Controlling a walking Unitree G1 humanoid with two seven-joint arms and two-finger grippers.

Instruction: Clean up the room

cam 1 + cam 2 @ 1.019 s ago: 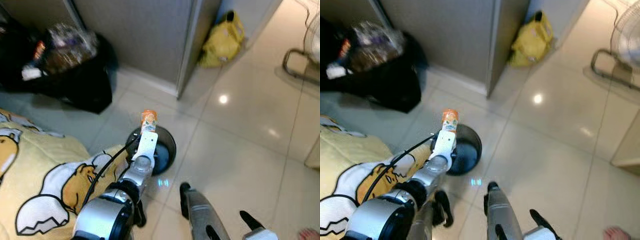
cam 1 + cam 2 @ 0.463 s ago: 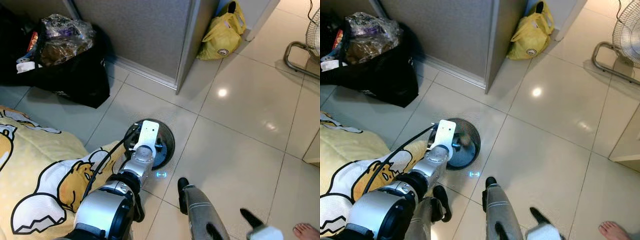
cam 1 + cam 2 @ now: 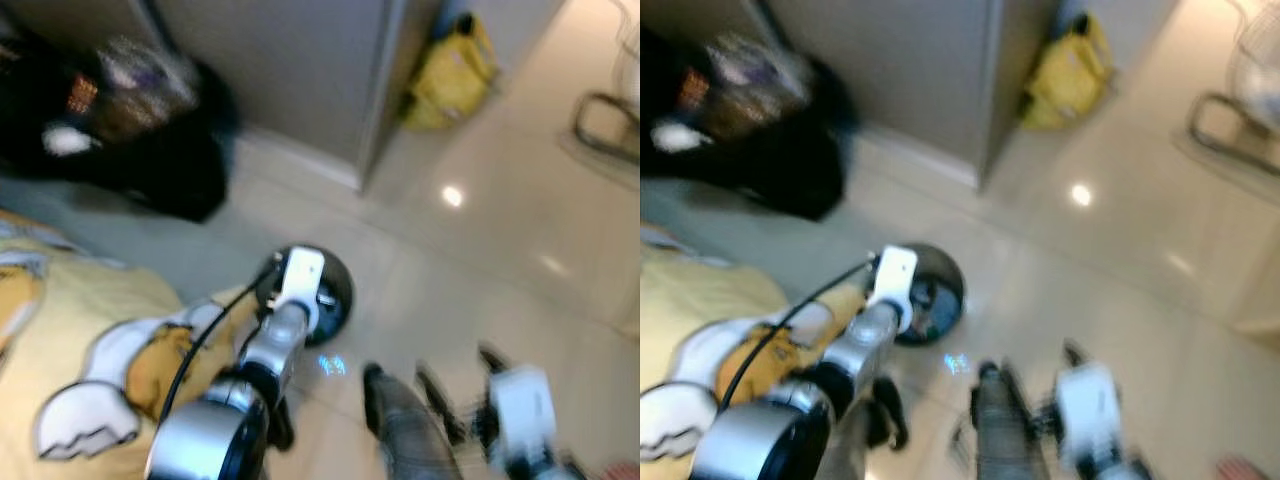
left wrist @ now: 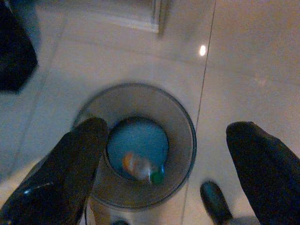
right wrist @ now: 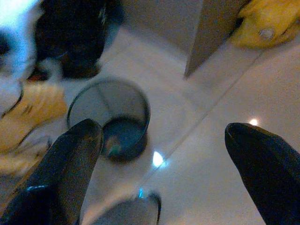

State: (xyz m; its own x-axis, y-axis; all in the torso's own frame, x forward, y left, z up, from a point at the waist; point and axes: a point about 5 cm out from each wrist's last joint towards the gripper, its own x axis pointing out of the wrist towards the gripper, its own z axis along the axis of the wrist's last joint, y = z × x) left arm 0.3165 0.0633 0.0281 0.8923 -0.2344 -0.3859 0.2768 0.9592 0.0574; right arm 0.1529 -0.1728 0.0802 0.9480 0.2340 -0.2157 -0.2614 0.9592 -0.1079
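Left tool (image 4: 164,159) hangs tilted over the round dark wire-mesh wastebasket (image 3: 325,290), fingers (image 4: 61,178) spread wide, nothing held. Seen down the left wrist, a small orange-and-white bottle with a green cap (image 4: 140,169) lies on its side on the basket's blue bottom, toward the 6 o'clock part of the floor of the bin. A black cable (image 3: 205,340) runs along the silver left arm (image 3: 265,350).

Right tool (image 5: 161,154) is low in the head view at about 5 o'clock, blurred by motion; in its wrist view the two black fingers (image 5: 65,164) stand wide apart with nothing between them, pointing toward the same wastebasket (image 5: 110,117) and the glossy pale tiled floor (image 3: 500,230).

Out from the basket, head view:
- 7–9 o'clock: yellow blanket printed with a white-and-yellow cartoon egg figure (image 3: 90,350), its edge just beside the basket.
- 10–11 o'clock: black bag stuffed with clear-wrapped rubbish (image 3: 130,120), on the floor against the grey wall panel (image 3: 300,70).
- 1 o'clock: yellow plastic bag with a knotted top (image 3: 450,75), beside the panel's corner post.
- 2–3 o'clock: metal tube base of a floor fan (image 3: 605,120), well apart from the basket.

Whole head view is smeared; fine detail on the bags can't be made out.
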